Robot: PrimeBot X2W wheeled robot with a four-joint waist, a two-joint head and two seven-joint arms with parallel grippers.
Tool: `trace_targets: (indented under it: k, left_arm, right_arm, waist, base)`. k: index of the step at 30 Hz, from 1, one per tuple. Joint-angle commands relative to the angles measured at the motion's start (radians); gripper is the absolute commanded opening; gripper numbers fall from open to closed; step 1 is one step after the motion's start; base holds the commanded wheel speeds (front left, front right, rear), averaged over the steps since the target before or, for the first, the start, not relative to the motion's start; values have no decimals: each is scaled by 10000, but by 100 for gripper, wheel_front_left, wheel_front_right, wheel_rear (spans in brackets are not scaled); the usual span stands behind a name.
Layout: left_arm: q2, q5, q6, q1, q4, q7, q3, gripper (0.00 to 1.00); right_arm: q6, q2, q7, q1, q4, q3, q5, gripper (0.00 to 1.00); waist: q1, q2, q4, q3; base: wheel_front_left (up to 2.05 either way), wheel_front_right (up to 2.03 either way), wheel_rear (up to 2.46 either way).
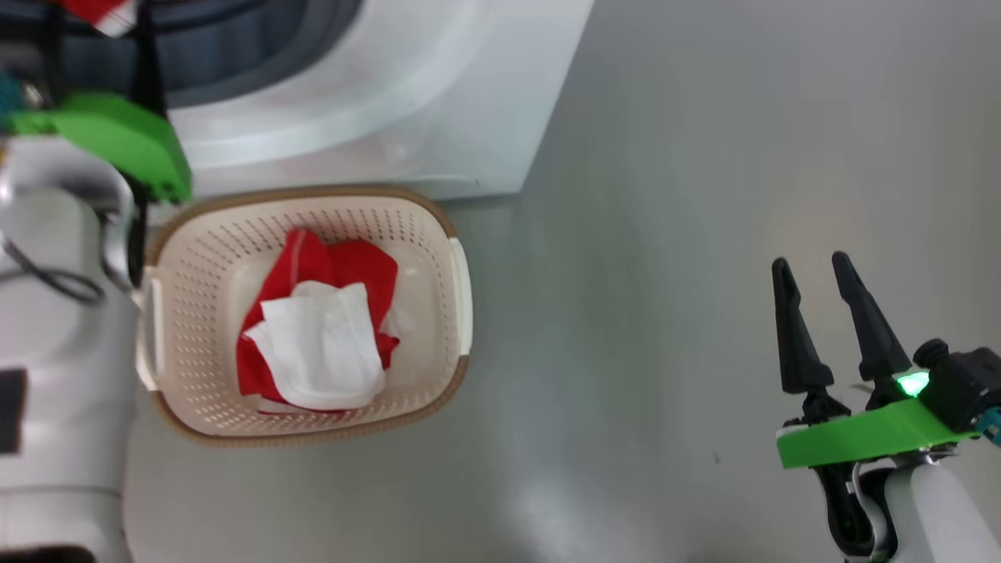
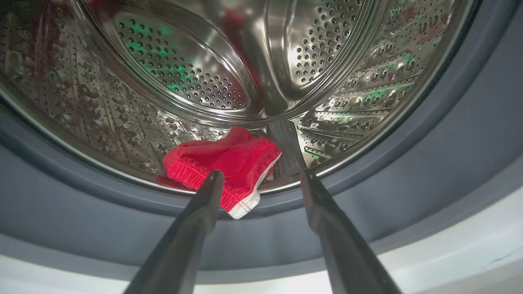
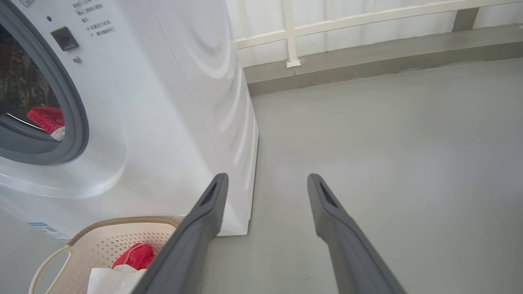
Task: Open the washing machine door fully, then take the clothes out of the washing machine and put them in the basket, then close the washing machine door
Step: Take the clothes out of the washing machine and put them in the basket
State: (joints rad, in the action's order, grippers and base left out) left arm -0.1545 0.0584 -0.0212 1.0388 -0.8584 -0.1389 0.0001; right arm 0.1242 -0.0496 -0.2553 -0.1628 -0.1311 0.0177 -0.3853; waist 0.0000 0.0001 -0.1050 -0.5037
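Left gripper [image 2: 260, 174]: fingers spread, empty. The red garment [image 2: 229, 159] lies just beyond the tips, nearer the left one, on the drum [image 2: 367, 81] lip. Right gripper [image 1: 810, 263]: spread, empty, over grey floor [image 1: 665, 234]. The basket [image 1: 313, 193], holding clothes [image 1: 321, 336], stands against the washing machine [image 3: 163, 102].

Bright, soft, even light; floor [image 1: 665, 234] has a pale sheen, shadows faint. Drum [image 2: 196, 73] throws hard glare with green glints, dim at its upper left. Wrist views bend at the edges; head view slightly soft.
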Motion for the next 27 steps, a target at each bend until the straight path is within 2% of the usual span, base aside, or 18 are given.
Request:
trace_targets:
  k: [1, 12, 23, 24, 26, 27]
  left_arm:
    - [-540, -140, 115, 446, -118, 141, 156, 100]
    - [-1138, -556, 537, 2429, -2312, 887, -238, 100]
    - [-1648, -804, 800, 3335, -3628, 551, -653, 100]
    - [-1662, -807, 824, 3369, -3687, 515, -677, 87]
    - [-1674, -829, 885, 3407, -3780, 414, -743, 48]
    - [-1669, -833, 897, 3421, -3825, 388, -774, 37]
  right_arm:
    - [65, -11, -65, -148, 256, -262, -179, 100]
    - [65, -8, -65, -528, 289, -504, -390, 100]
    - [65, -7, -65, -577, 327, -683, -514, 100]
    - [65, -7, -65, -575, 328, -686, -515, 100]
    - [65, -7, -65, -575, 323, -691, -514, 100]
    - [65, -7, -65, -578, 319, -690, -513, 100]
  waist:
    - [0, -1, -404, -672]
    - [0, -1, -684, -1261]
    - [0, -1, -920, -1528]
    - [0, -1, -926, -1531]
    - [0, -1, -937, -1520]
    - [0, -1, -941, -1514]
  base:
    - [0, 0, 0]
    - [0, 0, 0]
    - [0, 0, 0]
    - [0, 0, 0]
    - [0, 0, 0]
    - [0, 0, 0]
